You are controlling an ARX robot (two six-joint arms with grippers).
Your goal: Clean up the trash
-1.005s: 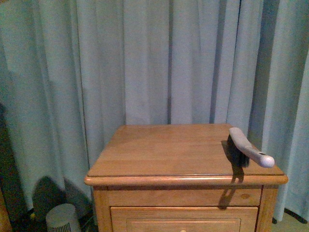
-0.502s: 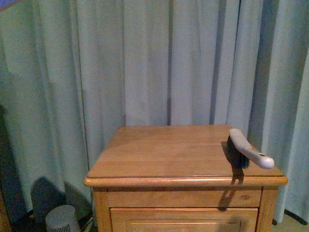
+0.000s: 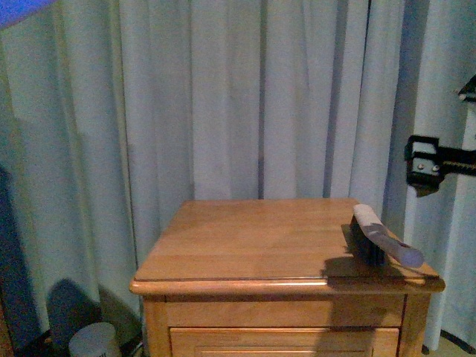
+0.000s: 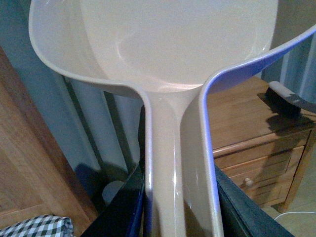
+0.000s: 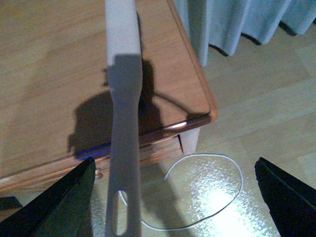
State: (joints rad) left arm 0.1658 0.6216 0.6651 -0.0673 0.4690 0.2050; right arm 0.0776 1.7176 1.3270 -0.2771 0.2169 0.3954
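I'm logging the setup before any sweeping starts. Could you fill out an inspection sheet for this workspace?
Surface: wooden nightstand top, with one brush on it.
Job's things: nothing seen; no paper wad in any view.
Clutter: brush at the top's right edge, its handle overhanging.
Grippers: left gripper shut on the dustpan handle; right gripper open, fingers wide apart, above the brush handle and not touching it.
Cables: white cable looped on the floor beside the nightstand.
Surroundings: curtain behind; small white round object on the floor at left.
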